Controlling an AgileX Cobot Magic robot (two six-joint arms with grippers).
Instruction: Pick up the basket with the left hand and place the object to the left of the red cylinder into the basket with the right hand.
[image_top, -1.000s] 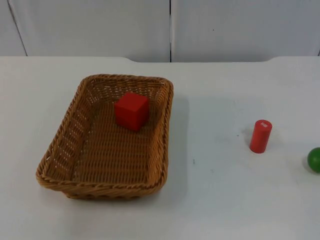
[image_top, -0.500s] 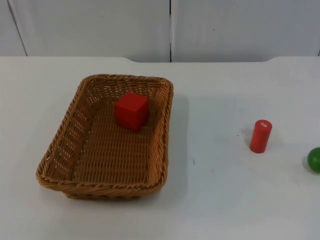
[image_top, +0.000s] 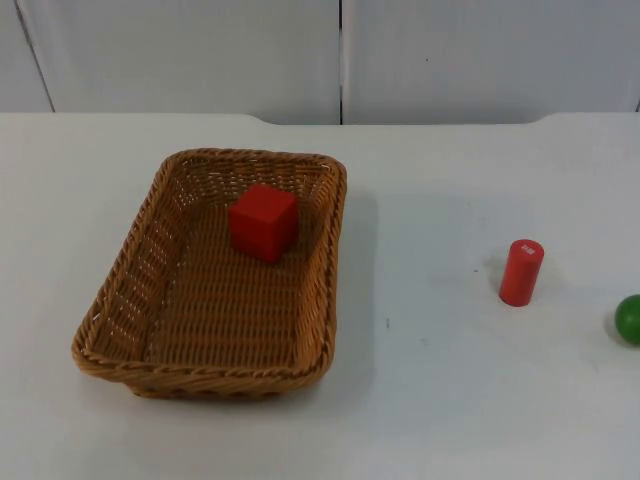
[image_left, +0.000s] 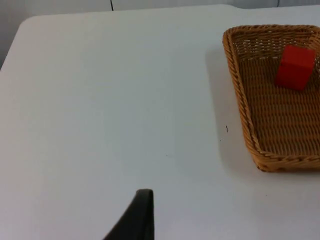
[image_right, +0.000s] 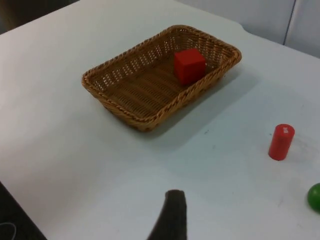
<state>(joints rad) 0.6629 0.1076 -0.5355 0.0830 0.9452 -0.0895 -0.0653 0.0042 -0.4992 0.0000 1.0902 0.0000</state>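
So the wicker basket is sitting flat on the white table, left of centre in the top view, with nothing gripping it. Inside it there's a red cube, resting on the woven floor toward the far end and a bit closer to the right wall than the left one. Over to the right, well apart from the basket, the red cylinder stands upright on the bare table, and a green ball sits to the right of it and slightly nearer, right at the table's right side, apart from the cylinder. Between basket and cylinder it's just plain table surface. The grey partition wall runs along the far edge. As for the arms: the left gripper is off to the left of the basket, above open table, with one black fingertip visible, and its wrist camera looks across at the basket's left wall with the cube inside. The right gripper hangs back above the table too, with the basket, cylinder and ball all spread out ahead of it. Both are well clear of everything and have hold of nothing; how far either one is spread I honestly can't tell.
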